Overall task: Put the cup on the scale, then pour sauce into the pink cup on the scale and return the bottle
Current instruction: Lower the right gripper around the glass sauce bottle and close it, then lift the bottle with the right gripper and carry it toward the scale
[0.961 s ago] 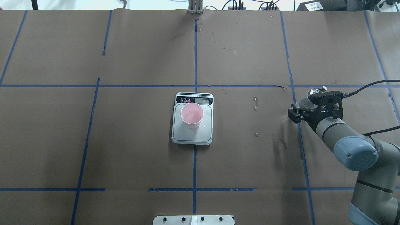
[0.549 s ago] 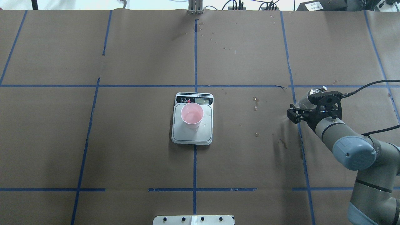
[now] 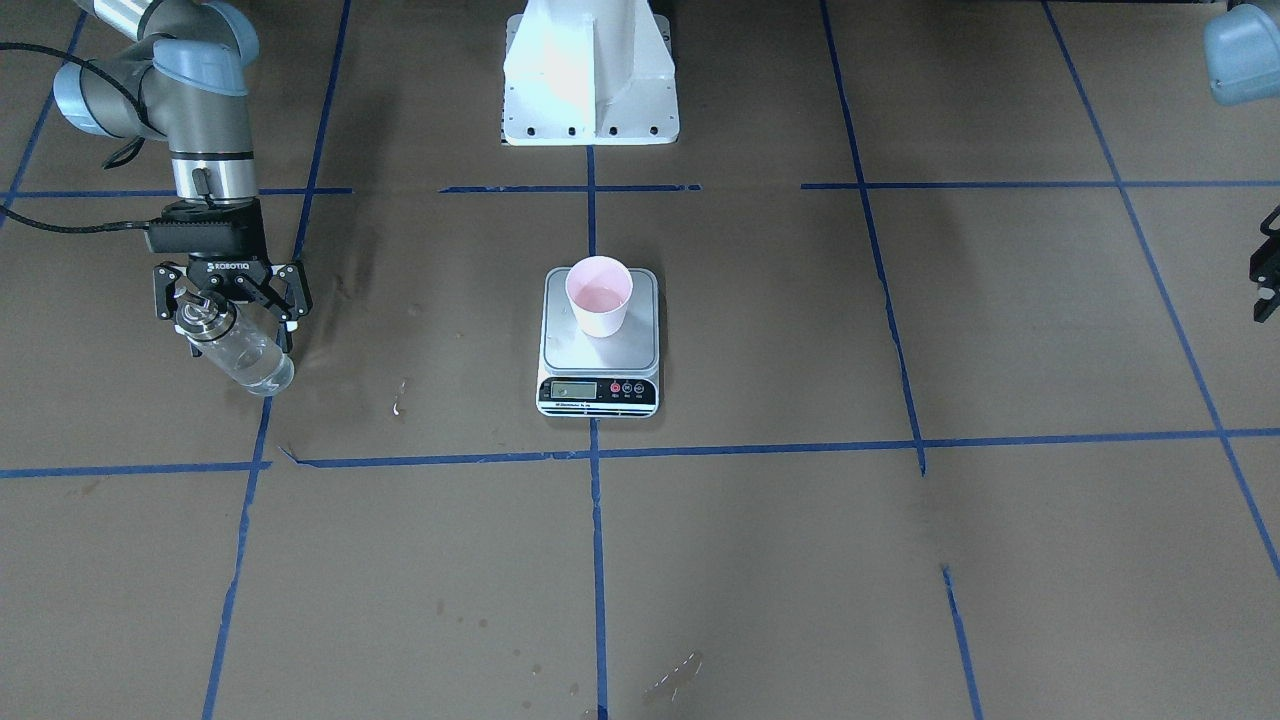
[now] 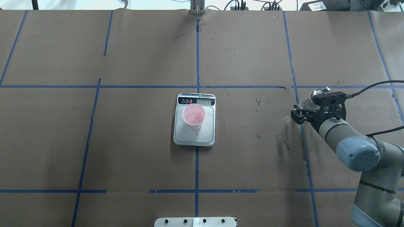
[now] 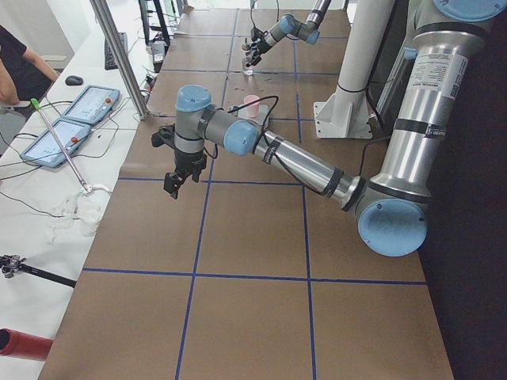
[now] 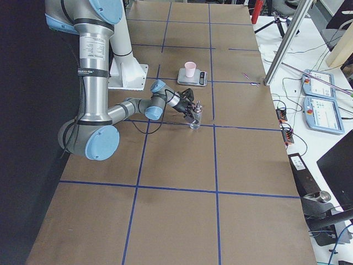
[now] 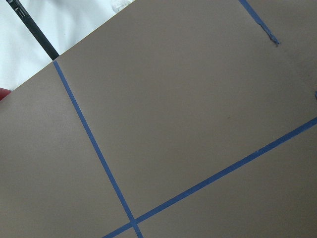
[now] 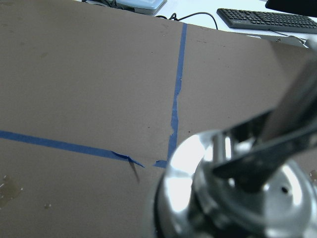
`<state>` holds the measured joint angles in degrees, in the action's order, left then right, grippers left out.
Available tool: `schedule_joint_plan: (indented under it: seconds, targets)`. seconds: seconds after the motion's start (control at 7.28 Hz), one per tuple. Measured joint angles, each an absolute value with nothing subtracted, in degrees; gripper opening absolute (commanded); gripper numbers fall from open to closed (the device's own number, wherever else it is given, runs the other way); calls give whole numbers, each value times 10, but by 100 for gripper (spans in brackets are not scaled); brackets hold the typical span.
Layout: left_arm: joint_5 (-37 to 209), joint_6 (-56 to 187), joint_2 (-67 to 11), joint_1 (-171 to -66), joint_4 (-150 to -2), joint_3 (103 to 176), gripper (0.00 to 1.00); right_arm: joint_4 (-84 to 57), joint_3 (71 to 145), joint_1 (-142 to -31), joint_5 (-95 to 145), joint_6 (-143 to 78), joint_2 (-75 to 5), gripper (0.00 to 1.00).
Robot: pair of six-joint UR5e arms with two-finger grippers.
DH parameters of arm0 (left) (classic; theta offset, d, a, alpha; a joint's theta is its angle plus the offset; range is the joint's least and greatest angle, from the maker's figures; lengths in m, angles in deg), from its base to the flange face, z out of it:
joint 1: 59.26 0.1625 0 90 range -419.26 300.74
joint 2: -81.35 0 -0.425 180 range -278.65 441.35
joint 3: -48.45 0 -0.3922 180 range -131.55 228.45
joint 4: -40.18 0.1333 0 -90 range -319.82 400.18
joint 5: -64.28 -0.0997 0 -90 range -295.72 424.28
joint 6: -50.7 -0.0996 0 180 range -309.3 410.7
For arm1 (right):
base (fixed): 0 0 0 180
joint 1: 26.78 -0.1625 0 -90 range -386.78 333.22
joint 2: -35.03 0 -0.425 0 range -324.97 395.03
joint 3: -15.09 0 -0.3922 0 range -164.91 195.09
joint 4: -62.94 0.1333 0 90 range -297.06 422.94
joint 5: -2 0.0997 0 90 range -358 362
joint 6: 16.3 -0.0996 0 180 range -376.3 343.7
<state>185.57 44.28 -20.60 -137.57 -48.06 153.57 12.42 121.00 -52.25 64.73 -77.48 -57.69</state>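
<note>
The pink cup (image 3: 599, 295) stands upright on the scale (image 3: 640, 345) at the table's middle, and both show in the overhead view, cup (image 4: 193, 116) on scale (image 4: 205, 134). A faint sheen of clear sauce lies in the cup. My right gripper (image 3: 228, 320) is closing on the upper part of the clear bottle (image 3: 245, 358), far to the robot's right of the scale. The bottle (image 4: 306, 103) is low, with its base at or near the paper. Its silver cap (image 8: 233, 198) fills the right wrist view. My left gripper (image 5: 176, 184) hangs over bare paper far left; it is open.
Brown paper with blue tape lines covers the table. Wet spots (image 4: 258, 104) lie between the scale and the bottle. The robot's white base (image 3: 588, 75) stands behind the scale. Tablets (image 6: 317, 107) and cables lie on a side table beyond the far edge.
The right arm has shifted only very slightly and the bottle stays in the same spot. The cup and scale have not moved.
</note>
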Motion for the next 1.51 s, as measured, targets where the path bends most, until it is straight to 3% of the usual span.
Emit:
schedule_joint_plan:
  seconds: [0.14, 0.96, 1.51]
  targets:
    - [1856, 443, -206, -1376, -481, 1536, 100, 124, 1210, -524, 647, -774, -577, 0]
    - [1857, 445, -205, -1377, -480, 1540, 100, 119, 1243, -592, 703, -693, -550, 0]
    - [1861, 440, -197, -1380, -481, 1535, 100, -4, 1296, -599, 681, -589, -473, 0]
